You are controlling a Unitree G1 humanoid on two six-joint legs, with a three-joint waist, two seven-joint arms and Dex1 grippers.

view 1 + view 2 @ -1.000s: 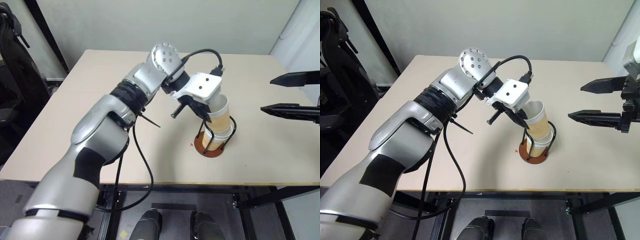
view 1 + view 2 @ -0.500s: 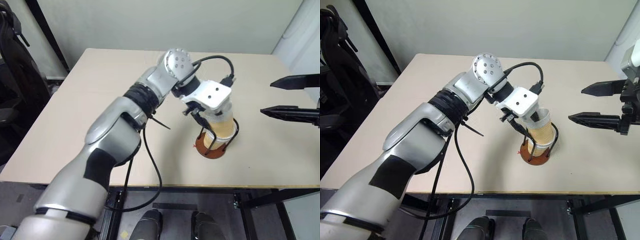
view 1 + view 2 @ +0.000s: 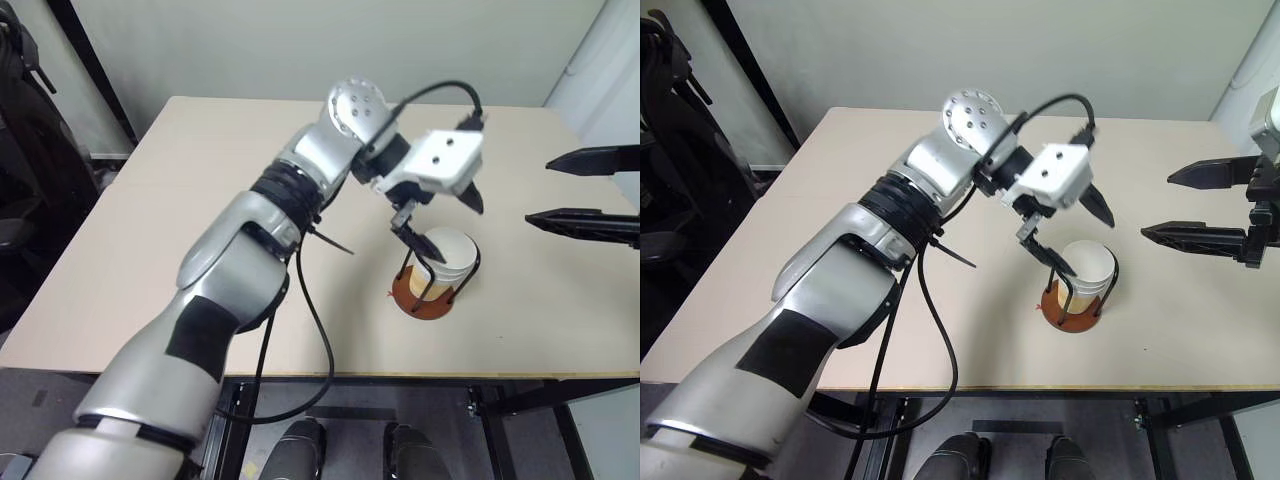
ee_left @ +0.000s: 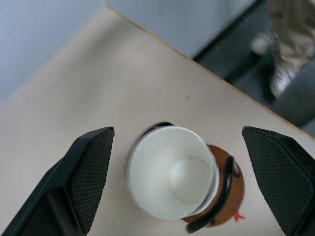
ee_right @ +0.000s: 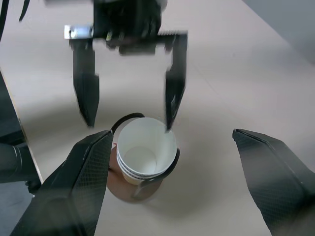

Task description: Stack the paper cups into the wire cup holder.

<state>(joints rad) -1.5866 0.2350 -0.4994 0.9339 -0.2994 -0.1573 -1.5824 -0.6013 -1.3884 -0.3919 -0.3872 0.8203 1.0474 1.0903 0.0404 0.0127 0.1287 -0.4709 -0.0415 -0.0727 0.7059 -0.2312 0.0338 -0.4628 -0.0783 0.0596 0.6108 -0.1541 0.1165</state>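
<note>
Cups: the paper cups [image 3: 1086, 268] sit nested inside the wire cup holder [image 3: 1072, 306] on the table [image 3: 840, 200], upright.
Left gripper [image 3: 1072, 232]: jaws spread wide just above the cup rim, holding nothing.
Right gripper [image 3: 1185, 203]: jaws spread, empty, well apart from the holder.
Progress: stacking looks finished; no loose cup is seen on the table.

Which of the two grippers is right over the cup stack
The left gripper, open just above the paper cups nested in the wire cup holder. The right gripper, also open, hangs off to the side.
</note>
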